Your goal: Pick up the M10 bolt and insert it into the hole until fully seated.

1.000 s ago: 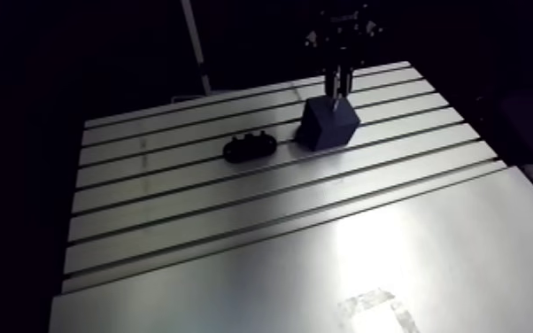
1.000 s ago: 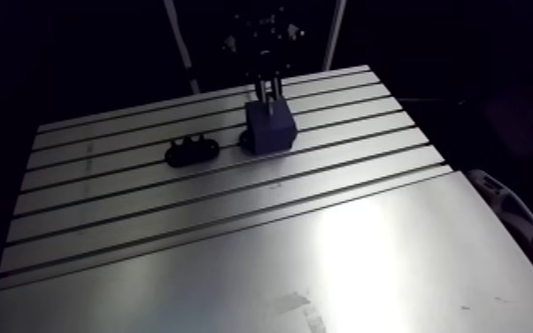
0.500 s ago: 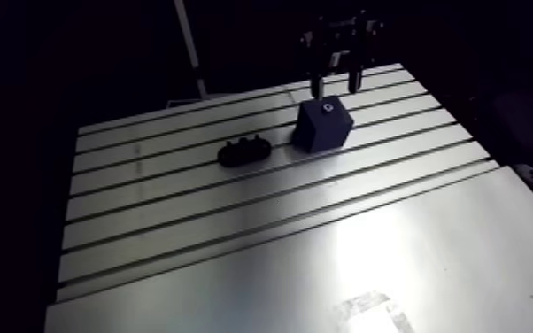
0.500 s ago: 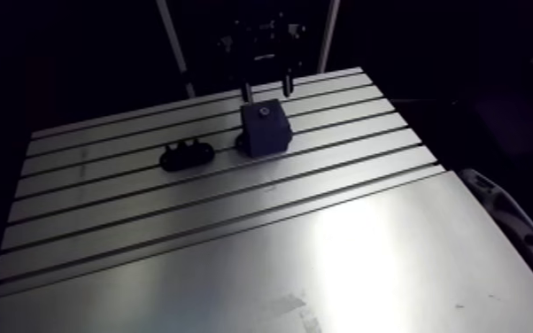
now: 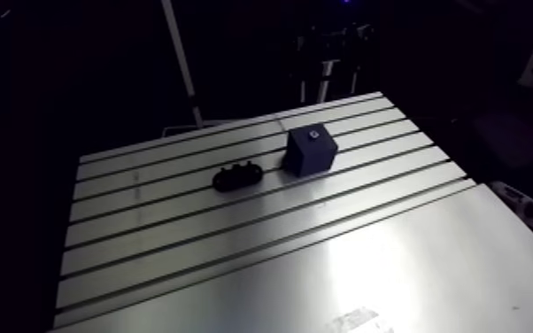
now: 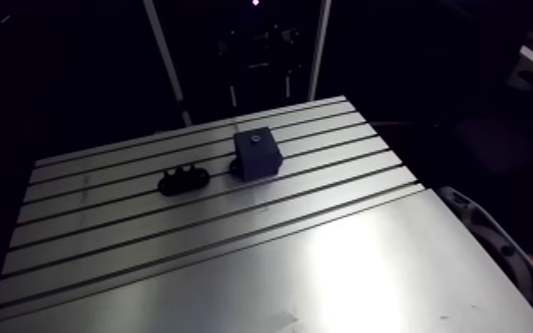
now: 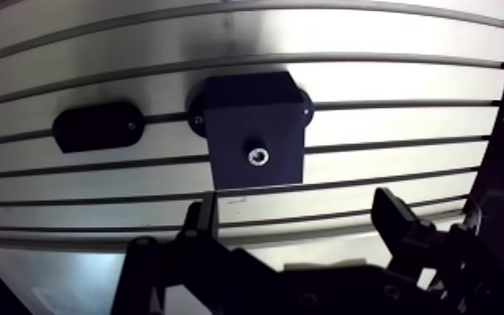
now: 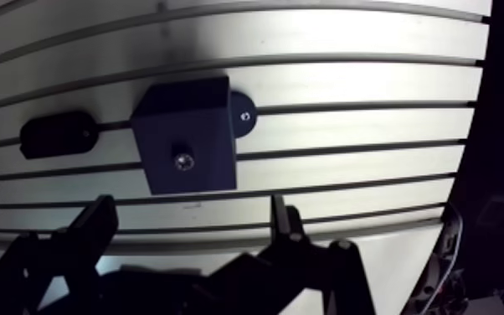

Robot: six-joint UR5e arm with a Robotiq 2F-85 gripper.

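M10 bolt [image 7: 259, 156] sits sunk in the top face of the dark block [image 7: 251, 100], only its small round head showing, as my pincer [image 7: 295, 205] hangs spread and empty above it. Just before, my fingers [image 7: 205, 209] were pressed together on the bolt right at the block's top. Then they parted close over it. Now, in the arm view, I have lifted well clear, into the dim space behind the table [image 7: 389, 50], and nothing touches bolt or block.

The block stands where it stood, upright across the table's slots. The black oval fixture [image 7: 96, 126] lies just beside it, apart from it and untouched. The arm view has shifted as a whole, which is my own camera moving, not the parts.

My reading is that the insertion is made and the release is clean, since the bolt did not come up with my fingers. Seen from straight above, the head stands proud of the face. I cannot tell from this angle whether it is seated all the way down. A look from the side would settle that.
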